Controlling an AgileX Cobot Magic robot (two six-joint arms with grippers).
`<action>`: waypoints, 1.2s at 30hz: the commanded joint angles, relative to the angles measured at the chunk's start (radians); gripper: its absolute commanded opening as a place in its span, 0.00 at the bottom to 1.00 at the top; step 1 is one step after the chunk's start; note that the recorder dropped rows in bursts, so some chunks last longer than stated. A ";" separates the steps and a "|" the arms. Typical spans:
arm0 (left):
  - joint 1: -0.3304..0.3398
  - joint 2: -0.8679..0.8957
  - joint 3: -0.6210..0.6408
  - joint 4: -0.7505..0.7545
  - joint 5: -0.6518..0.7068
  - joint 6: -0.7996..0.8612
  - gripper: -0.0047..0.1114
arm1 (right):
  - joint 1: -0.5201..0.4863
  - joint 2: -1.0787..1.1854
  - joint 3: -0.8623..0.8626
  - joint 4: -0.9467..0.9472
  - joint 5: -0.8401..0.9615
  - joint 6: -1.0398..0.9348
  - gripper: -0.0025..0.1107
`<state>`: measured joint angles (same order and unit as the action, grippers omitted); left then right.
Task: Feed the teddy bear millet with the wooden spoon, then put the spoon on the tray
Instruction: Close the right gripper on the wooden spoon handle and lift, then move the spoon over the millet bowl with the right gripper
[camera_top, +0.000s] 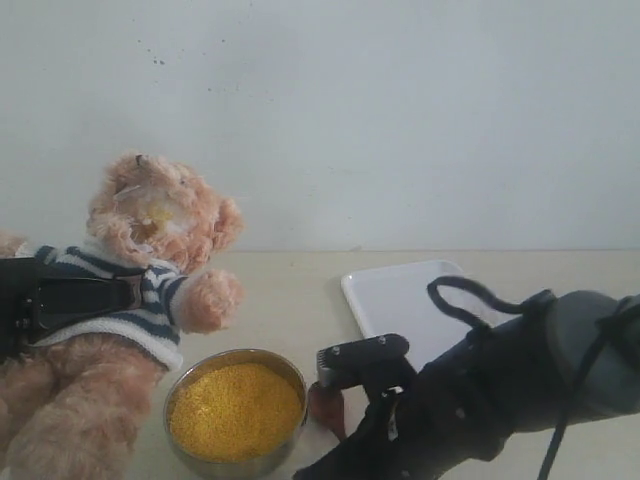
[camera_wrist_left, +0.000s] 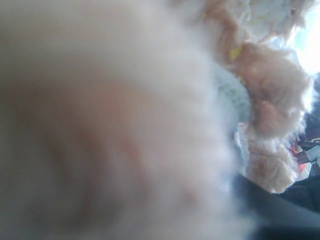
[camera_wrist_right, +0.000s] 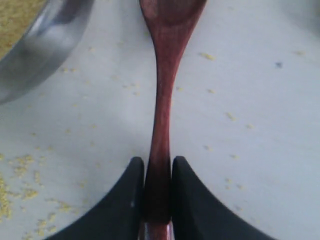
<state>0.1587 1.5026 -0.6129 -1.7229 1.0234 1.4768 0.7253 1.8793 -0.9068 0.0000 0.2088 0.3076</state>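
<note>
On the table, just beside the metal bowl, the wooden spoon lies flat. The right gripper has both fingers pressed against the thin handle near its end, so it's clamped on the spoon, which is not lifted yet. The left gripper pinches the teddy bear across the striped shirt and holds it up, leaning. Its wrist view is all fur, so that call comes from the exterior view. The millet fills the bowl. The tray sits behind the right arm with nothing on it.

Risks from here:
- The grip is far out on a narrow, tapering handle. The spoon can pivot or twist in the pads on lift or while scooping, which would dump the load.
- Loose grains are scattered on the table, so spills look likely. A fast swing to the bear would add more.
- The spoon head is very close to the bowl rim. A sloppy lift could clip it and shove the bowl.
- The bear is soft and tilted. If it sags in the left grip, the mouth target moves and the spoon misses.
</note>
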 joint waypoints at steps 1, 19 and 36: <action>0.040 -0.013 0.001 -0.021 0.021 0.008 0.07 | -0.095 -0.127 -0.002 -0.018 0.110 -0.052 0.02; 0.076 -0.013 -0.010 -0.021 -0.190 -0.026 0.07 | -0.167 -0.543 -0.046 0.099 0.668 -0.590 0.02; 0.076 0.054 -0.074 -0.021 -0.309 0.102 0.07 | 0.254 -0.180 -0.551 -0.476 1.012 -0.463 0.02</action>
<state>0.2335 1.5538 -0.6801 -1.7250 0.7607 1.5328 0.9245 1.6455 -1.4155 -0.3937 1.2089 -0.1689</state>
